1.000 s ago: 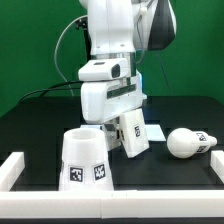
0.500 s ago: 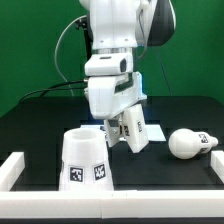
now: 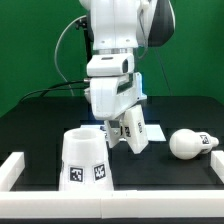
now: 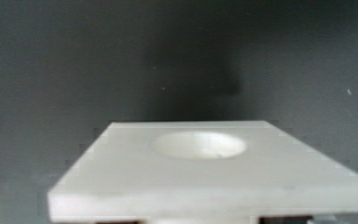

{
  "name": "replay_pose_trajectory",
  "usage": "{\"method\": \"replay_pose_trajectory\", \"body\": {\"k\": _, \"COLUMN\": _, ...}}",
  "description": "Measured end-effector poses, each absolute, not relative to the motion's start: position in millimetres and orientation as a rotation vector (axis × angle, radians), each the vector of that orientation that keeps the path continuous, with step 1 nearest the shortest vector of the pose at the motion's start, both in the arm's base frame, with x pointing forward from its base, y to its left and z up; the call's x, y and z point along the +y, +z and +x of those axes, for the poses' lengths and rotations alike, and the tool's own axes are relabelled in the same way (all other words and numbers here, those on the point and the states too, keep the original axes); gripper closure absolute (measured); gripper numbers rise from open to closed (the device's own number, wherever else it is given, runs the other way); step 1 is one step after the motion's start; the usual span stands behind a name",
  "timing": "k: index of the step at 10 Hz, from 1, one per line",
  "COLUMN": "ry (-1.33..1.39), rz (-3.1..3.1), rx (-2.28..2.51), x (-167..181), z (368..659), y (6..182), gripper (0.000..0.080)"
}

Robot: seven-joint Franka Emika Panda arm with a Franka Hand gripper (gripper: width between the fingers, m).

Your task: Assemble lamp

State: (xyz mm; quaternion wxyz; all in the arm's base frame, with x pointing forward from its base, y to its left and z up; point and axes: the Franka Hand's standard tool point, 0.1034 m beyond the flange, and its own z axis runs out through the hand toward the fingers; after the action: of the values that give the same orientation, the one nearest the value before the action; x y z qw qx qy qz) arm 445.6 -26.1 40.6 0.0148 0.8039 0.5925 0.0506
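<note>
My gripper (image 3: 119,127) is shut on the lamp base (image 3: 135,131), a white angular block with square tags. It holds the base tilted just above the black table, behind the shade. The shade (image 3: 85,160), a white truncated cone with tags, stands upright at the front, toward the exterior view's left. The round bulb on its neck (image 3: 189,143) lies on its side at the exterior view's right. In the wrist view the base (image 4: 202,175) fills the lower part with its round socket (image 4: 202,147) facing the camera. My fingertips are mostly hidden under it.
White rails border the table: a corner piece (image 3: 12,168) at the exterior view's left, a front rail (image 3: 120,206), and an end (image 3: 218,166) at the right. A black cable (image 3: 55,88) hangs at the back left before the green backdrop.
My gripper has risen a little with the base in it, lifting and tilting the base. The shade has not moved, but the bulb has rolled a little.
</note>
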Motion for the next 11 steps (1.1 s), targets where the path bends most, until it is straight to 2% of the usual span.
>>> {"method": "replay_pose_trajectory", "body": {"k": 4, "ry": 0.133, "rz": 2.197, "rx": 2.148, "x": -20, "z": 456, "y": 46.1, "gripper": 0.0489}}
{"method": "replay_pose_trajectory", "body": {"k": 6, "ry": 0.105, "rz": 1.897, "rx": 2.392, "x": -2, "z": 458, "y": 45.2, "gripper": 0.0489}}
{"method": "replay_pose_trajectory", "body": {"k": 9, "ry": 0.083, "rz": 1.694, "rx": 2.533, "x": -6, "z": 456, "y": 43.2, "gripper": 0.0489}}
{"method": "replay_pose_trajectory", "body": {"k": 11, "ry": 0.041, "rz": 1.283, "rx": 2.742, "x": -21, "z": 456, "y": 43.9, "gripper": 0.0489}}
